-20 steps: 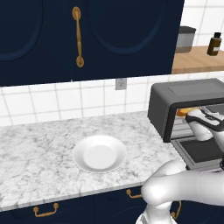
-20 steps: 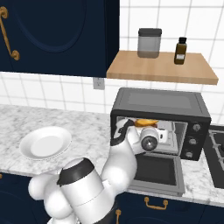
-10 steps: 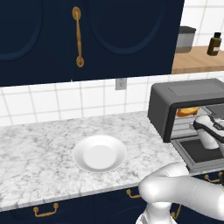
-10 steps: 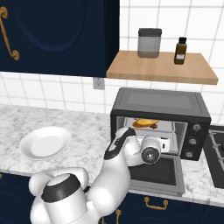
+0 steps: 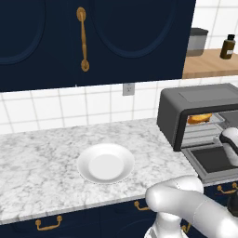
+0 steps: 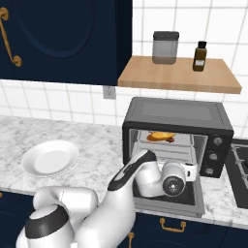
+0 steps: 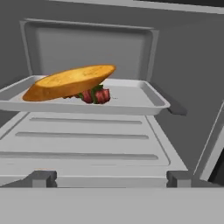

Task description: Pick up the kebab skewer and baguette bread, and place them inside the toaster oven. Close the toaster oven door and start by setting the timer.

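The toaster oven [image 6: 174, 114] [image 5: 195, 109] stands open, and its door [image 6: 167, 201] [image 5: 211, 160] lies flat in front of it. Inside, the golden baguette bread [image 7: 70, 82] [image 6: 161, 136] [image 5: 200, 118] rests on a grey tray [image 7: 131, 107]. The red-brown kebab skewer [image 7: 96, 95] lies partly hidden behind the bread. My gripper [image 7: 110, 178] is open and holds nothing. It sits just outside the oven mouth, above the lowered door, pointing in at the tray. A grooved panel [image 7: 92, 140] lies below the tray.
The oven's knobs [image 6: 213, 156] run down its right front. A white plate [image 5: 106, 162] [image 6: 50, 158] sits on the marble counter to the left. A wooden shelf [image 6: 179, 75] with a jar and a bottle hangs above the oven. A stove [image 6: 240, 167] is at the right.
My hand has drawn back and down from the oven opening to above the open door. The bread and skewer stay on the tray. The jaws have stayed open.
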